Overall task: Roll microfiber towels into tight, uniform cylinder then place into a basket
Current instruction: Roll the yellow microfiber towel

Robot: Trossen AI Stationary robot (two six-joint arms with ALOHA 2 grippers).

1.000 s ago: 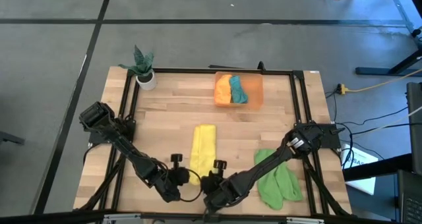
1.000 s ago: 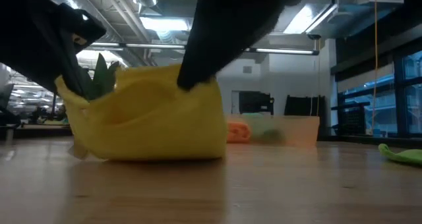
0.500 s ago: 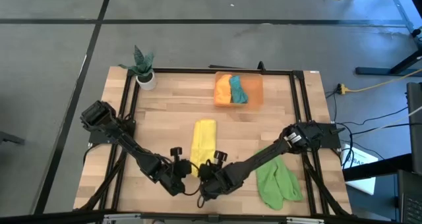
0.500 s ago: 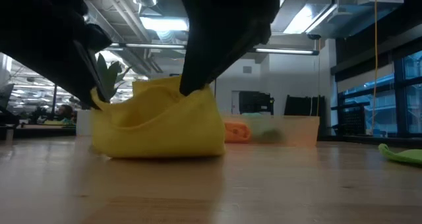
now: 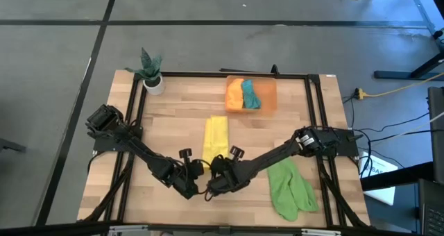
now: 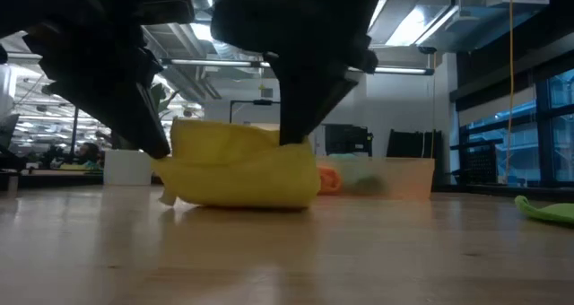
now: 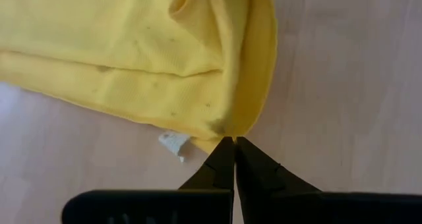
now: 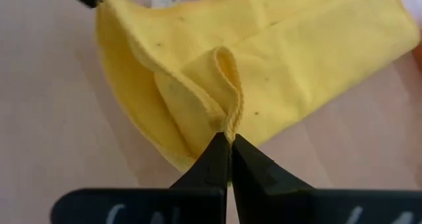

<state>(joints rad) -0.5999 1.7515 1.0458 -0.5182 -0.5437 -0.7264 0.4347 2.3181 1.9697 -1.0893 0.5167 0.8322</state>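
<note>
Yellow towel point(image 5: 214, 139) lies on the bench; I see left gripper point(image 7: 228, 142) and right gripper point(image 8: 229, 137) jaws each pinching its near edge.

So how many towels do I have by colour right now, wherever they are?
Yellow towel: 1, pinched by the left gripper and right gripper
Light green towel: 1
Orange towel: 1, in the basket
Teal towel: 1, in the basket
Total: 4
</note>
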